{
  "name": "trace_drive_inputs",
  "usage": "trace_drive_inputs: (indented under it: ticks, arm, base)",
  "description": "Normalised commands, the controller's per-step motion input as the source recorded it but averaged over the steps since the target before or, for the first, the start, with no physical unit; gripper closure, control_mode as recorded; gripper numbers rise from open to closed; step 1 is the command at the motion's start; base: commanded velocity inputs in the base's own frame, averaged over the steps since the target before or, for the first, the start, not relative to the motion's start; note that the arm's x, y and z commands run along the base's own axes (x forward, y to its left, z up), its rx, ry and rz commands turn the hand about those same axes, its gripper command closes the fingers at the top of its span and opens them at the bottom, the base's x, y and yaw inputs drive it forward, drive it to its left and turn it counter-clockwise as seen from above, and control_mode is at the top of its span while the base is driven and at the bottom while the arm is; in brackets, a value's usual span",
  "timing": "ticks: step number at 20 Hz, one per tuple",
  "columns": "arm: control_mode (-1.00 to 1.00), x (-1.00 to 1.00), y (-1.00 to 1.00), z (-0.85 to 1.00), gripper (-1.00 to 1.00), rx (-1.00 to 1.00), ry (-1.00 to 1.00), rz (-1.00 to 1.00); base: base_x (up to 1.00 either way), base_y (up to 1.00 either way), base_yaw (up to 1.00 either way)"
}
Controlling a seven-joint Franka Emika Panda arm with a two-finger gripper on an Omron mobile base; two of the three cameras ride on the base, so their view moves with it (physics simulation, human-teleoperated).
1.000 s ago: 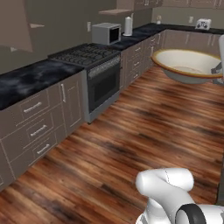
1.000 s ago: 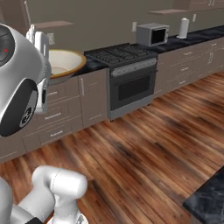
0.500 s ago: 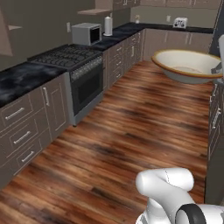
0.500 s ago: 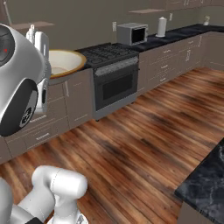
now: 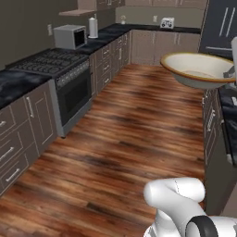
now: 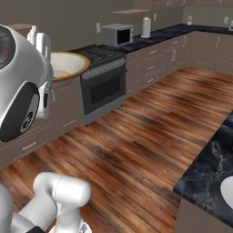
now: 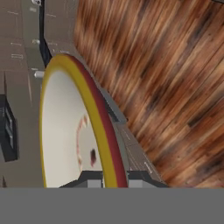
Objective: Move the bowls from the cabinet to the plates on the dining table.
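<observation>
Gripping the wide, shallow cream bowl (image 5: 198, 70) by its tan rim — tool (image 7: 109, 177) clamped tight.

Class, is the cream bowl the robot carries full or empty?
Empty: the bowl shows a bare cream inside in both base views, held level above the wooden floor.

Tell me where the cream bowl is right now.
The cream bowl is held up in the air at the right of the left base view, over the wood floor, beside the dark counter.

Open wood floor (image 5: 134, 129) between counters (image 5: 18, 83).
</observation>
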Motion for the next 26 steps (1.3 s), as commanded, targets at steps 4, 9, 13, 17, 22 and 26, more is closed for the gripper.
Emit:
trace_drive_inputs:
  ticks: [4,9,13,17,22,26]
  arm:
    - [1.00,0.00,0.00,0.00,1.00,0.00,0.00,0.00]
    - [1.00,0.00,0.00,0.00,1.00,0.00,0.00,0.00]
    - [1.00,0.00,0.00,0.00,1.00,0.00,0.00,0.00]
    - [1.00,0.00,0.00,0.00,1.00,0.00,0.00,0.00]
    - [1.00,0.00,0.00,0.00,1.00,0.00,0.00,0.00]
    - [1.00,0.00,0.00,0.00,1.00,0.00,0.00,0.00]
  base:
    - [0.00,0.00,-0.25]
    - [0.00,0.00,-0.25]
    - [0.00,0.00,-0.25]
    - [0.00,0.00,-0.25]
    - [0.00,0.00,-0.25]
    - [0.00,0.00,-0.25]
